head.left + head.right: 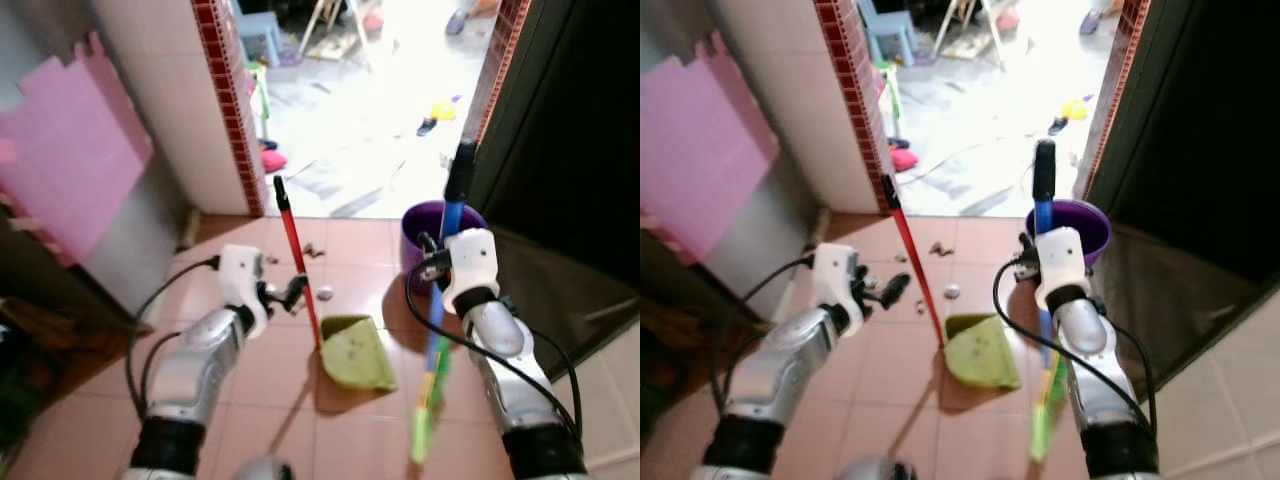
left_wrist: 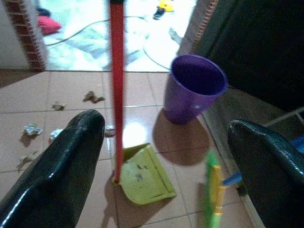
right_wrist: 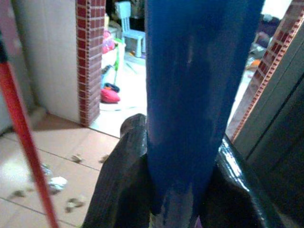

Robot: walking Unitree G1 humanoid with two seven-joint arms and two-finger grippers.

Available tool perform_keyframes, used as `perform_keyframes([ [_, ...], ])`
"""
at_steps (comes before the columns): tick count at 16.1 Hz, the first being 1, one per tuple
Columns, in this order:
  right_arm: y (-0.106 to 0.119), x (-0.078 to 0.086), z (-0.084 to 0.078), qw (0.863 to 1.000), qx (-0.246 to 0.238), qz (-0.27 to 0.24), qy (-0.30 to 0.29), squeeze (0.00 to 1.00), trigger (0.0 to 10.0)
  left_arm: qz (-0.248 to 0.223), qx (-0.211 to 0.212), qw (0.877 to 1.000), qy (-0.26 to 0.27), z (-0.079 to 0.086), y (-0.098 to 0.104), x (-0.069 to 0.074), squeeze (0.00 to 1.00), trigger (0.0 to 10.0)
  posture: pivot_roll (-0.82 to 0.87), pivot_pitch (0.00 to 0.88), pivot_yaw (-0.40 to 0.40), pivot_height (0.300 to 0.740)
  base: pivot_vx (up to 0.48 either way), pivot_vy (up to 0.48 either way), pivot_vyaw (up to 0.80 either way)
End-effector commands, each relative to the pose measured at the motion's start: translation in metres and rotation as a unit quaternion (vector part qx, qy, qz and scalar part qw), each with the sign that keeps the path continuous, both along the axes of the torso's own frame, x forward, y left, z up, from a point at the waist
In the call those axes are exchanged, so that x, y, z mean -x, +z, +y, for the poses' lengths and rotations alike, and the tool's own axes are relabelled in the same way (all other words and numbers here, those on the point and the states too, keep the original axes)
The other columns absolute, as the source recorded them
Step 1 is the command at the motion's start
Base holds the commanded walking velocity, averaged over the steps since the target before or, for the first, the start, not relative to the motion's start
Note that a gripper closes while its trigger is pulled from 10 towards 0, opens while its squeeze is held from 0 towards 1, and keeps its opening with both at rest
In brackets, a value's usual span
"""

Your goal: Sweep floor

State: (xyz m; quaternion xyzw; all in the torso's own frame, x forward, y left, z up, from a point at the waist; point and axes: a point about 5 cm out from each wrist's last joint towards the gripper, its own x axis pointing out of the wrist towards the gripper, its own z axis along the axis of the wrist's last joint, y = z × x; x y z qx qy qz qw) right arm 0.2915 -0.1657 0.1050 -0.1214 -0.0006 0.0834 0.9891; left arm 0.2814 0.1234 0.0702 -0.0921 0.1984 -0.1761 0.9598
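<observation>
A green dustpan (image 1: 358, 352) rests on the tiled floor with its red handle (image 1: 296, 260) standing upright. My left gripper (image 1: 290, 292) is open right beside that handle; in the left wrist view the red handle (image 2: 116, 85) shows between the spread fingers (image 2: 80, 142), closer to one of them, ungripped. My right gripper (image 1: 432, 262) is shut on the blue handle (image 1: 452, 215) of a broom whose green bristles (image 1: 428, 405) hang near the floor, right of the dustpan. Paper scraps (image 2: 92, 97) and crumbs (image 1: 325, 293) lie on the tiles past the dustpan.
A purple bucket (image 1: 420, 222) stands just behind the broom, beside a dark door (image 1: 560, 150) on the right. A brick-edged tiled wall (image 1: 225, 110) frames the doorway to a bright cluttered room. Pink foam panels (image 1: 70, 150) lean at the left.
</observation>
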Motion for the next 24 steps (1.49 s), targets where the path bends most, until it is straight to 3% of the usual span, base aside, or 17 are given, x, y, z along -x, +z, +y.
perform_keyframes([
  [1, 0.0165, -0.0039, 0.0093, 0.999, -0.014, -0.04, 0.018, 0.0, 10.0, -0.004, -0.005, 1.0, 0.004, 0.0021, 0.0019, -0.0022, 0.0, 10.0, -0.15, 0.0, 0.07, 0.74, 0.27, 0.0, 0.0],
  [9, 0.0157, -0.0066, 0.0085, 0.999, -0.011, -0.038, 0.031, 0.0, 10.0, -0.004, -0.011, 1.0, 0.018, 0.0026, 0.0, -0.002, 0.0, 10.0, -0.14, 0.0, 0.063, 0.74, 0.03, 0.0, 0.0],
  [19, 0.016, -0.0063, 0.011, 0.998, 0.007, -0.041, 0.049, 0.0, 10.0, -0.007, -0.009, 1.0, 0.024, 0.0024, 0.0001, -0.0049, 0.0, 10.0, -0.15, 0.0, 0.063, 0.74, 0.263, 0.024, 0.06],
  [24, 0.0151, -0.0065, 0.012, 0.998, 0.006, -0.04, 0.05, 0.0, 10.0, -0.001, -0.008, 1.0, 0.022, 0.0023, -0.0018, -0.0033, 0.0, 10.0, -0.15, 0.0, 0.06, 0.74, 0.192, 0.259, 0.19],
])
